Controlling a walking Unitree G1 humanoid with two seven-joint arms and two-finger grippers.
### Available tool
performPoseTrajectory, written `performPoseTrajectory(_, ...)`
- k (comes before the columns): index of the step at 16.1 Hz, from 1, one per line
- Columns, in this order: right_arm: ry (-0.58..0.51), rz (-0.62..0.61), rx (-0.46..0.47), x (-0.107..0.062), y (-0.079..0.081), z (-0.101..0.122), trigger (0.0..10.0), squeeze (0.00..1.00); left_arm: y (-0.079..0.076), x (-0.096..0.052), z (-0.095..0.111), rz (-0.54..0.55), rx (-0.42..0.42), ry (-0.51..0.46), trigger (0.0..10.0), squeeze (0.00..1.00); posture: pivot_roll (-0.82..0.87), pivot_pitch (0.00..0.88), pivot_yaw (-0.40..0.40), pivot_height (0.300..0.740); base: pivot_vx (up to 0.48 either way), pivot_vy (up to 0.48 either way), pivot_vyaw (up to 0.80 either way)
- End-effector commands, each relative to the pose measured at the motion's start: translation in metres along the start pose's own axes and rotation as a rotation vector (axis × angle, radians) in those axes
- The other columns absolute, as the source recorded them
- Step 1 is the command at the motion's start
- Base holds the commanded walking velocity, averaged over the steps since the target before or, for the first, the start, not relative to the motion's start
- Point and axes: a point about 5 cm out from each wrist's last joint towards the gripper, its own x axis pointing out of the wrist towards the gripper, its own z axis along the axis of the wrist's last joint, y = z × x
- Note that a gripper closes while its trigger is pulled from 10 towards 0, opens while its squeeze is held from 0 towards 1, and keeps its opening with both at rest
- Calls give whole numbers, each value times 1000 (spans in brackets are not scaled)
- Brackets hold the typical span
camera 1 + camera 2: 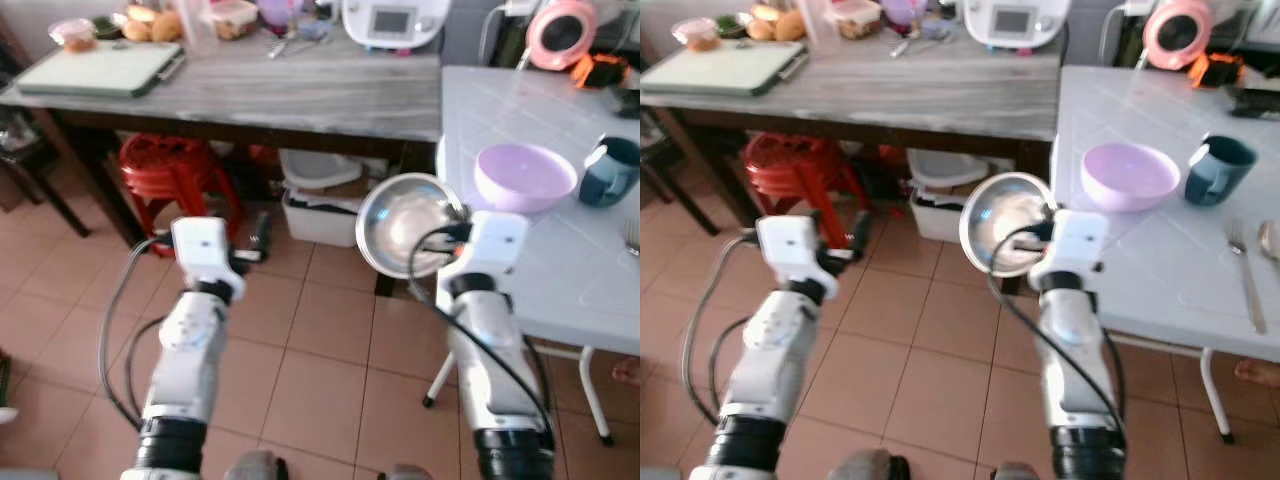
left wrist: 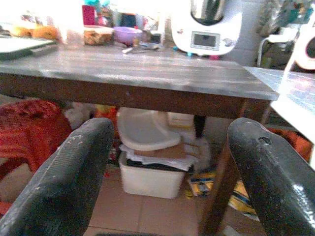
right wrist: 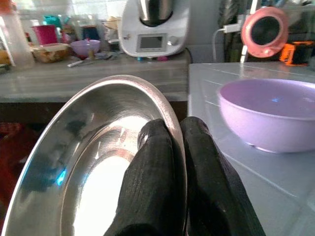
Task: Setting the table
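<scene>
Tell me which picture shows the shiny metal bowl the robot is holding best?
The right wrist view: the shiny metal bowl looks big there, and you can see the right gripper pinching its rim. The two eye views show it smaller, held beside the white table. In the left wrist view, open fingers face another table.

head stereo pair: high, looks fwd+down over both arms, mid range, near-identical scene w/ slight sideways offset | L wrist cam: low, level, looks along fingers under wooden table [image 2: 147, 78] | R wrist cam: v. close on steel bowl [image 3: 93, 162] rim, faces white table [image 3: 275, 162] | all 4 views share white appliance [image 1: 392, 22]
</scene>
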Motion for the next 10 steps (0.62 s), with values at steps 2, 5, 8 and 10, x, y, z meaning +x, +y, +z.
performPoseTrajectory(2, -18, 5, 10, 1, 2, 3, 10000, 0, 4, -1, 0, 3, 6, 9, 10000, 0, -31, 0, 42, 740, 0, 450, 0)
performPoseTrajectory(5, -4, -11, 32, -1, 0, 1, 10000, 0, 3, -3, 0, -8, 6, 12, 10000, 0, -32, 0, 46, 740, 0, 451, 0)
performPoseTrajectory(8, 0, -13, 40, -1, 1, 1, 10000, 0, 3, -1, 3, -4, 4, -1, 10000, 0, -31, 0, 46, 740, 0, 447, -483)
performPoseTrajectory(10, -1, -13, 36, -1, 0, 1, 10000, 0, 3, -2, 2, -5, 5, 0, 10000, 0, -31, 0, 44, 740, 0, 446, -231)
